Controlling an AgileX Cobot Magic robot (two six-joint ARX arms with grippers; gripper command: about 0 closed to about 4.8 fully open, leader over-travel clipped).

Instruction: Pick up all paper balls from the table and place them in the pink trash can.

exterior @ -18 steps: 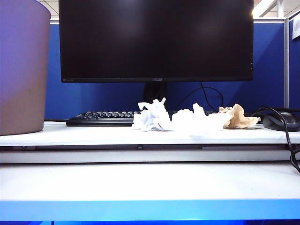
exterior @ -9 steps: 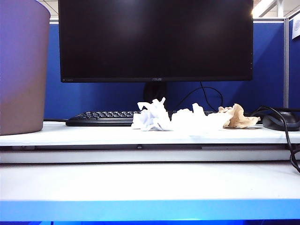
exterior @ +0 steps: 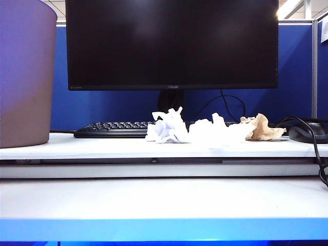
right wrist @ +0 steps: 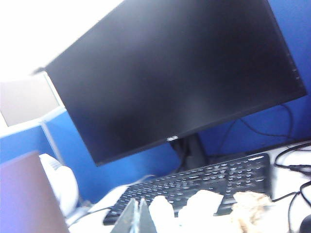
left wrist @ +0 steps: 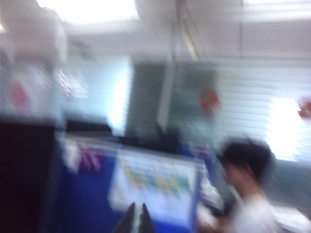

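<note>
The pink can [exterior: 25,77] is seen at the left edge of the surface [exterior: 102,148] in the exterior view; its inside is hidden, since only the outer wall is shown. A corner of the can [right wrist: 26,194] is also caught in the right wrist view, again with nothing of the interior visible.

Three paper balls are laid in a row on the surface in front of the keyboard [exterior: 110,129]: a white ball [exterior: 166,127] on the left, a second white ball [exterior: 215,130] in the middle and a tan ball [exterior: 262,128] on the right. Each is set just beside or touching the next; all are well apart from the can. A dark mouse [exterior: 309,132] is placed near the tan ball, with a black cable [exterior: 312,146] run over the front edge.

A small logo is borne on the lower bezel of the monitor [exterior: 171,43], but it is too small to be read. A colourful sheet [left wrist: 153,187] is pinned on a blue partition in the blurred left wrist view; its writing cannot be made out.

Neither tool is shown in the exterior view. The left tool [left wrist: 136,219] is seen closed with tips together, nothing held, and is pointed toward the partition. The right tool [right wrist: 135,216] is likewise closed and empty, and is held above the surface near the white balls
</note>
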